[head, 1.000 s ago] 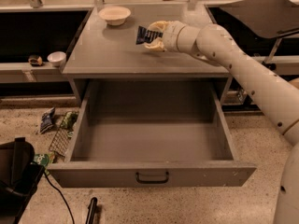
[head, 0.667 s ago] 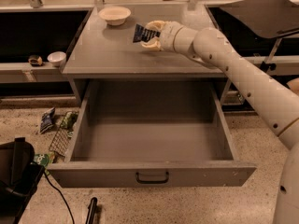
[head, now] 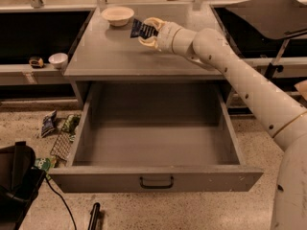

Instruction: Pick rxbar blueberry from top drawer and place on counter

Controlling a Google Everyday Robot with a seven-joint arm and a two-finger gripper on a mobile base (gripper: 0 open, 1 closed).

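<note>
Navy bar pinched in hand | held low over desk, likely for set-down | drawer open, empty, placing nearly done

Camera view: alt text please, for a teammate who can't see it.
The hand holds the rxbar blueberry over the counter, near a white bowl. The top drawer below stands pulled open.
</note>
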